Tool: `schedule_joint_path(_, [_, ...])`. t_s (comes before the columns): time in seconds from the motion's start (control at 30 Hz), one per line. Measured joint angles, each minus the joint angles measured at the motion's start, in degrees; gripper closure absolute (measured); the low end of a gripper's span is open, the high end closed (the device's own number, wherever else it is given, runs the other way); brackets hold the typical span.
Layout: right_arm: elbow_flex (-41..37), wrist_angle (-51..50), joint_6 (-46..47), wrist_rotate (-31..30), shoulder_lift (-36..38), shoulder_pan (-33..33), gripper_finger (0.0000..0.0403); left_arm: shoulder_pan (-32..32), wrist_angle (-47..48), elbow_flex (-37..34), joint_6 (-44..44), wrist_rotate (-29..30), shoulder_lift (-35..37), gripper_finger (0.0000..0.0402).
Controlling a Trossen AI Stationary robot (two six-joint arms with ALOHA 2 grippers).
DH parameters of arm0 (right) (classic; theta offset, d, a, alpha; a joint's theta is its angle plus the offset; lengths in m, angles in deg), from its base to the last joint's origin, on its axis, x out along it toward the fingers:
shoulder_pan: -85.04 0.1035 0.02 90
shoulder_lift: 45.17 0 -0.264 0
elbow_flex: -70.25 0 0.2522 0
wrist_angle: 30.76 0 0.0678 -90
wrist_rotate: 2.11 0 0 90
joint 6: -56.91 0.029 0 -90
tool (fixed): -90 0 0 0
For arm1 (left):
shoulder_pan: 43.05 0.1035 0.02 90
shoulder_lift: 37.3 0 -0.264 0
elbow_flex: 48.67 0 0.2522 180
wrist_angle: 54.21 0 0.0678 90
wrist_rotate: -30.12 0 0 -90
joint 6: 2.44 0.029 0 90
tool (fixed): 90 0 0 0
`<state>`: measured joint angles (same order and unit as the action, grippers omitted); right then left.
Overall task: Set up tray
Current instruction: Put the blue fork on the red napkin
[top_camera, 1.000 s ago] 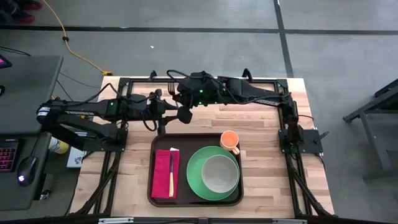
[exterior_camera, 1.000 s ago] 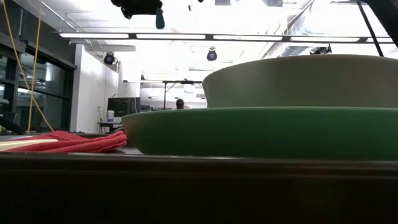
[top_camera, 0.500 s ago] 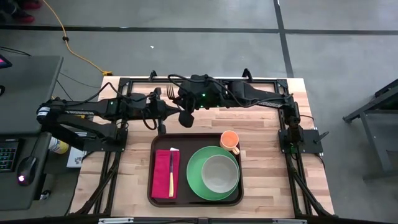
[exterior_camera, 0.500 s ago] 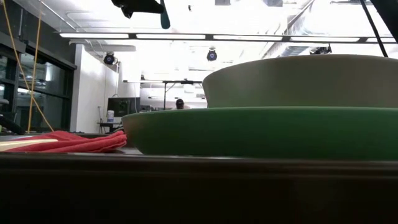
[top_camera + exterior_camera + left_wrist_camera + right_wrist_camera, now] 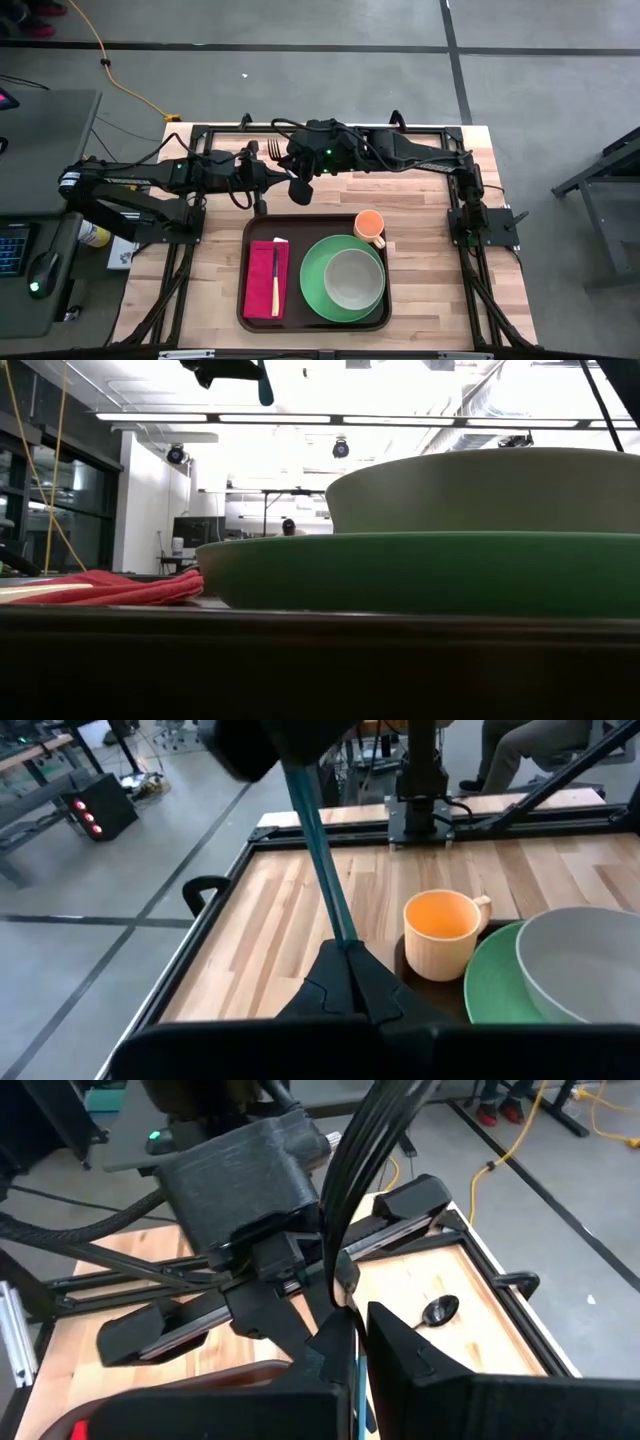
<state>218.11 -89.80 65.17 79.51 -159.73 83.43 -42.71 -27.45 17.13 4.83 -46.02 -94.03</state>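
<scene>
Wood-plank table [image 5: 420, 240], matt; red cloth napkin [image 5: 265, 277]; smooth plastic tray [image 5: 243, 312], green plate [image 5: 315, 290].

- The left end effector [image 5: 345, 955] stood open a second ago; its fingers are now closed on the teal handle [image 5: 318, 860] of a utensil.
- The right end effector [image 5: 300, 190] has moved a little toward the near edge of the desk [image 5: 420, 195] and now sits slightly closer to the tray [image 5: 313, 321].
- In the low view, the teal handle has shifted slightly to the right at the top of the picture, and the dark arm parts above it have moved with it.
</scene>
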Motion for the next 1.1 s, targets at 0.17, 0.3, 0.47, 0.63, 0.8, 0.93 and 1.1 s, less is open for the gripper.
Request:
schedule_joint_path(0.17, [-0.04, 0.12, -0.75, 1.59, 1.07, -0.02, 0.0388, -0.02, -0.21, 0.16, 0.11, 1.67, 0.07, 0.0395])
schedule_joint_path(0.3, [-0.04, 0.86, -0.63, 3.39, 1.82, -0.11, 0.0364, -0.02, 0.40, 0.14, 0.15, 2.22, 0.04, 0.0395])
schedule_joint_path(0.47, [0.22, 3.82, -0.65, 4.96, 2.41, -0.04, 0.0329, -0.02, 1.63, -0.16, 0.18, 2.13, -0.15, 0.0395])
schedule_joint_path(0.63, [0.15, 6.43, -1.03, 5.37, 2.24, -0.05, 0.0301, -0.02, 2.46, -0.16, -0.12, 2.22, -0.09, 0.0395])
schedule_joint_path(0.8, [0.11, 6.34, -1.22, 2.00, 3.06, -0.04, 0.0289, -0.02, 10.04, -0.08, -2.65, 4.67, -0.07, 0.0395])
schedule_joint_path(0.93, [0.09, 5.51, -0.94, -2.92, 4.40, -0.04, 0.0291, -0.02, 18.91, -0.08, -6.74, 8.81, -0.07, 0.0395])
schedule_joint_path(1.1, [0.09, 1.83, 0.69, -10.14, 6.76, -0.04, 0.0297, -0.01, 31.05, -0.08, -15.95, 13.31, -0.02, 0.0395])
